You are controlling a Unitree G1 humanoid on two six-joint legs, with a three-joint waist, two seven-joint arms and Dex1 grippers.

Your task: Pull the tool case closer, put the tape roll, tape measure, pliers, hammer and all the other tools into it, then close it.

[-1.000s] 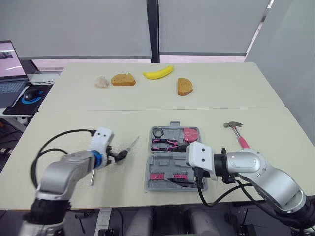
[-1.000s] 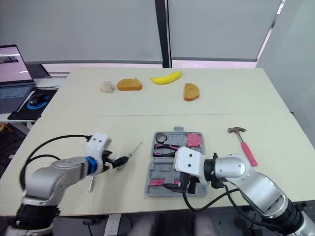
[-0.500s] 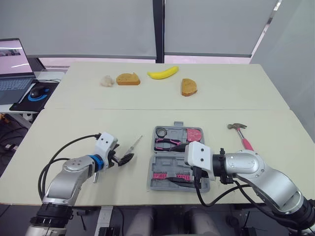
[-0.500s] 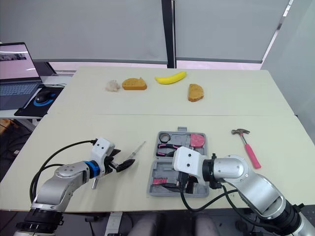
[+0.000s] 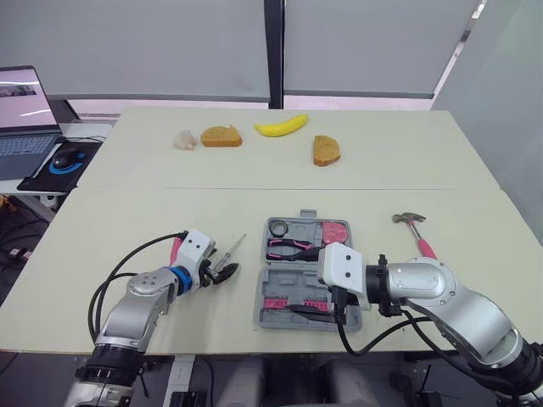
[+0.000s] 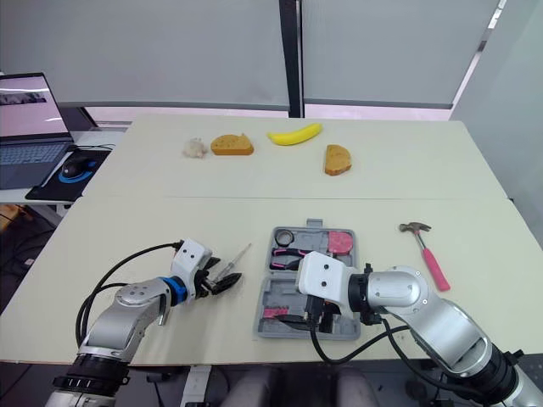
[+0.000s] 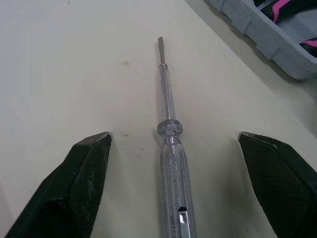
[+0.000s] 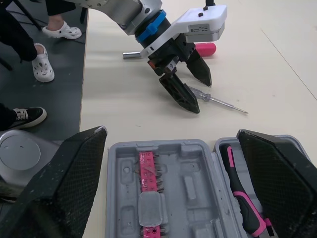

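The grey tool case (image 5: 293, 298) lies open near the table's front edge. Its far half holds the tape roll (image 5: 274, 227), the pink tape measure (image 5: 333, 231) and the pink-handled pliers (image 5: 284, 247). My right gripper (image 8: 171, 133) hangs open over the near half, which holds pink bit strips (image 8: 147, 178). The hammer (image 5: 413, 229) lies on the table right of the case. Left of the case lies a clear-handled screwdriver (image 7: 169, 134). My left gripper (image 7: 174, 136) is open, one finger on each side of its handle. A pink-handled tool (image 8: 205, 48) lies just behind that gripper.
A banana (image 5: 277, 125), two bread slices (image 5: 221, 136) (image 5: 324, 150) and a white lump (image 5: 182, 139) sit on the far table. A laptop (image 5: 21, 110) and mouse (image 5: 62, 159) stand on a side desk at the left. A person's feet (image 8: 54, 32) show beyond the table edge.
My left gripper has moved right, toward the case, and now straddles the clear screwdriver's handle. The right arm has stayed over the case. The camera shifted early on.
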